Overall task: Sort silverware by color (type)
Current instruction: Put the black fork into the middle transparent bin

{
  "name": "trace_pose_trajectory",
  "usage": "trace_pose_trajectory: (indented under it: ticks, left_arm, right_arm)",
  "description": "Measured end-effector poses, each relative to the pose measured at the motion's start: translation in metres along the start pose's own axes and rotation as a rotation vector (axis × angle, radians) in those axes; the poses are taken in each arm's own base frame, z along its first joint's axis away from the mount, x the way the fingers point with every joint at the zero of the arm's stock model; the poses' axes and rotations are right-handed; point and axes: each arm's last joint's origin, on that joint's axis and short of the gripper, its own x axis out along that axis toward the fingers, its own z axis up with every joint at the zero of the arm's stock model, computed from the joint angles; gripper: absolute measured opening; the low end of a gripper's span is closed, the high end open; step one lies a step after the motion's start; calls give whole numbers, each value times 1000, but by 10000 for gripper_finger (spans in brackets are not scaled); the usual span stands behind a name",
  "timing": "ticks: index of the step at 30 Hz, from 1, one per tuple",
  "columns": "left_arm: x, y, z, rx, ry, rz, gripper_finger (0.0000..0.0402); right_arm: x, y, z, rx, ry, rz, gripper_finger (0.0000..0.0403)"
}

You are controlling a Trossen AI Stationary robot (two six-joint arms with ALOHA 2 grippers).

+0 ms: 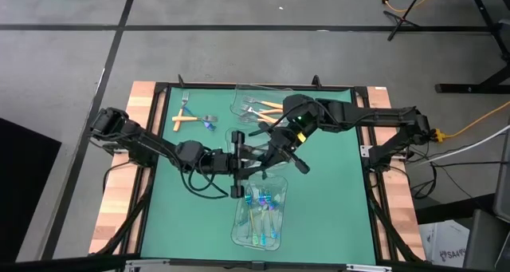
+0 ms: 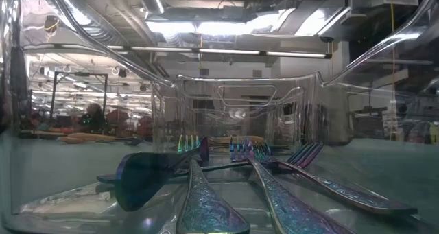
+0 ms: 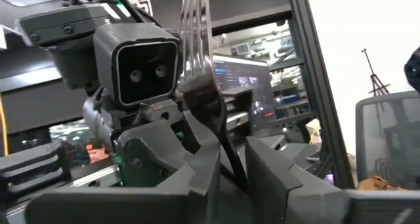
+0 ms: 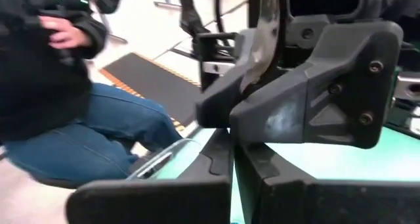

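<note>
A dark grey fork (image 3: pixel 203 86) stands upright between both grippers over the table's middle, tines up. My left gripper (image 1: pixel 256 157) reaches in from the left and is opening around it. My right gripper (image 1: pixel 275 147) meets it from the right, fingers close together (image 4: pixel 233 161). Iridescent blue-teal forks (image 1: pixel 261 210) lie in the near clear container and fill the low view (image 2: pixel 264 176). Orange-handled forks (image 1: pixel 267 106) lie in the far container. More orange-handled forks (image 1: pixel 185 117) and a blue one (image 1: pixel 210 125) lie loose on the mat. My left gripper is letting go of the dark fork's handle (image 3: pixel 231 161) between its two fingers, which lie across it. The fork is lifted clear and stands upright, tines above the fingers. My right gripper is shut just below the left gripper's fingers (image 4: pixel 289 99), in line with the fork's handle (image 4: pixel 257 50); the left gripper hides the place of contact.
The near container (image 1: pixel 239 224) sits just below both grippers, the far one (image 1: pixel 239 96) just behind the right arm. Bare green mat lies at the right (image 1: pixel 335 192). A seated person in jeans (image 4: pixel 79 138) is beyond the table.
</note>
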Motion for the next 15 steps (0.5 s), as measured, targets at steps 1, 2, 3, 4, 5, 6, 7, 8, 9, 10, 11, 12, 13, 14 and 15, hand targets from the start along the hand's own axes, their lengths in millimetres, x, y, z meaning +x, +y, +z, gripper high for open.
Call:
trace_pose_trajectory:
  ticks: [1, 2, 3, 4, 5, 6, 7, 8, 9, 10, 11, 12, 13, 14, 15]
  left_arm:
    - [0, 0, 0, 1, 5, 5, 69]
    - [0, 0, -1, 2, 15, 14, 73]
    - [0, 0, -2, 5, 28, 25, 76]
    - [0, 0, -3, 7, 43, 38, 79]
    - [0, -1, -4, 7, 56, 53, 80]
    - [-1, -1, -4, 8, 69, 71, 81]
    - [-1, -1, -4, 9, 81, 90, 81]
    - [-1, -2, -5, 11, 95, 110, 82]
    - [-2, -3, -5, 13, 111, 134, 82]
    - [-2, -2, -6, 14, 122, 163, 82]
    - [-2, -2, -6, 15, 132, 189, 82]
    - [-3, -2, -6, 14, 140, 216, 82]
    - [-3, -2, -6, 15, 149, 243, 82]
    - [-3, -1, -6, 16, 159, 272, 82]
    - [-4, -1, -6, 17, 169, 298, 82]
  right_arm:
    - [0, -1, 0, 2, 6, -18, 0]
    - [0, -1, -1, 5, 13, -33, 0]
    - [0, -2, -2, 9, 20, -46, 0]
    - [1, -2, -3, 14, 28, -54, 0]
    - [0, -2, -3, 16, 33, -62, 0]
    - [0, -2, -4, 20, 40, -68, 0]
    - [0, -2, -5, 26, 48, -72, 0]
    - [0, -2, -6, 34, 61, -84, 0]
    - [0, -2, -7, 43, 79, -101, 0]
    - [-1, -2, -9, 54, 98, -121, 0]
    - [-1, -3, -11, 63, 118, -144, 0]
    - [-2, -3, -12, 72, 136, -165, 0]
    - [-2, -3, -14, 80, 153, -180, 0]
    - [-2, -3, -15, 88, 169, -191, 0]
    - [-3, -3, -16, 95, 182, -201, 0]
